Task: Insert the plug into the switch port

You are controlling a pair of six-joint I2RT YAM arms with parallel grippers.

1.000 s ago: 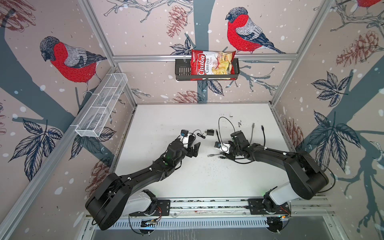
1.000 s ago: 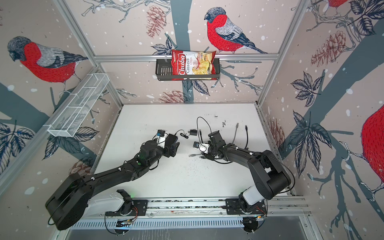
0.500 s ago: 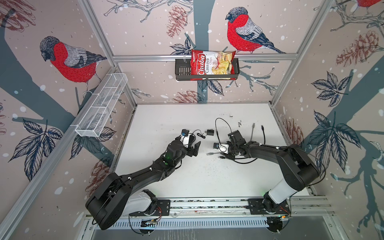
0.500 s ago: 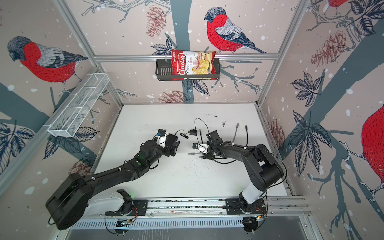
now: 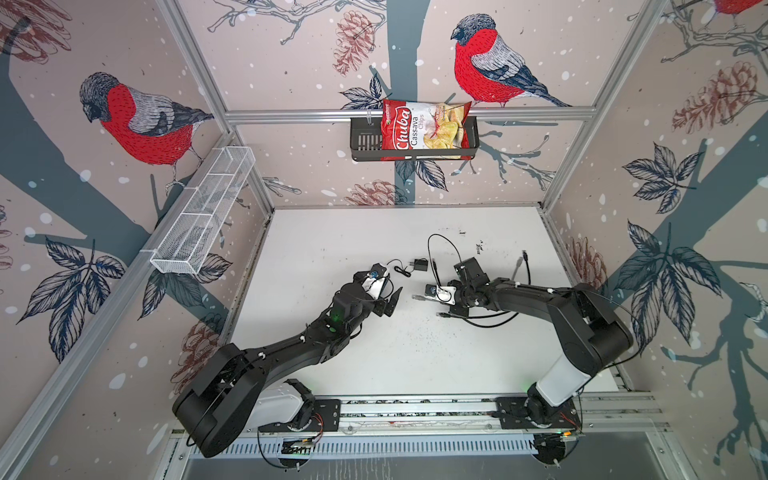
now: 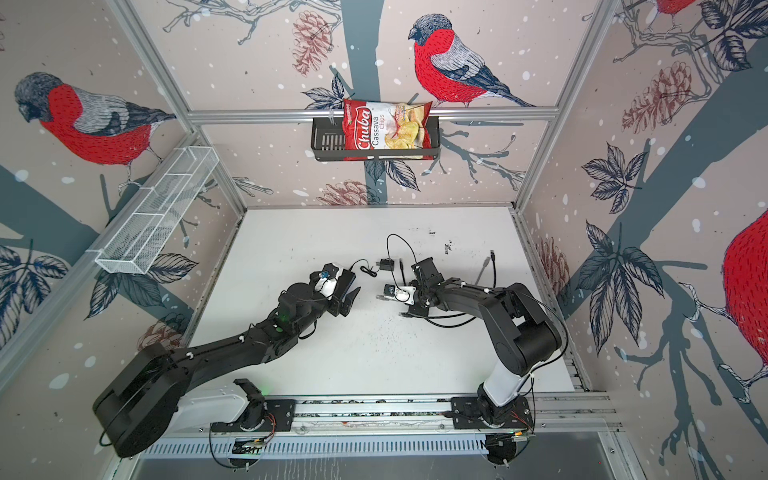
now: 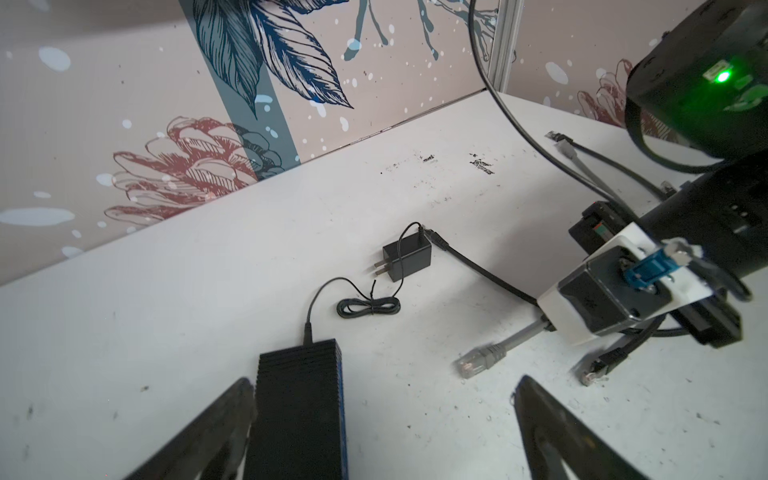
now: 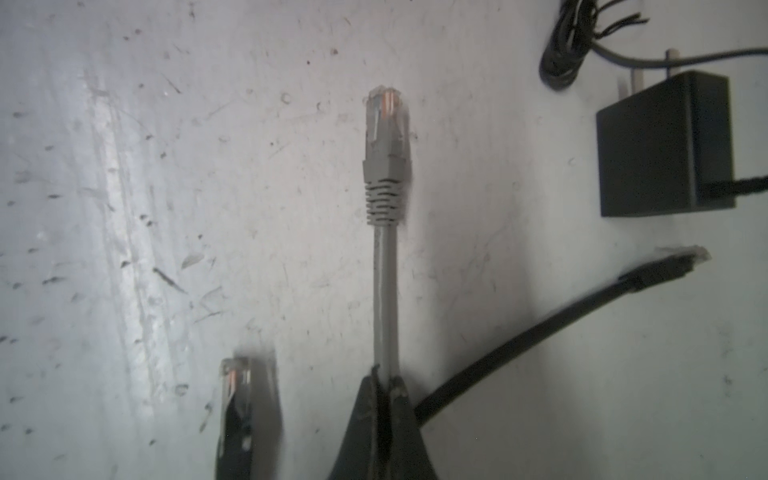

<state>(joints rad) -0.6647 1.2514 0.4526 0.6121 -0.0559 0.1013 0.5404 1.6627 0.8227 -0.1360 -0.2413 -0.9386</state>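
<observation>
Switch (image 7: pixel 299 415) cut off by edge; ports apparently hidden.

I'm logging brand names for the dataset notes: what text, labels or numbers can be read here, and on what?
"Chuba": red chip bag in the black wall basket.
"Cassava Chips": same bag.
Green badge at the bag's corner: too small to read.
Coloured sticker on the right arm: blurred, unreadable.
Switch, adapter, grey cable: no print shows.
</observation>
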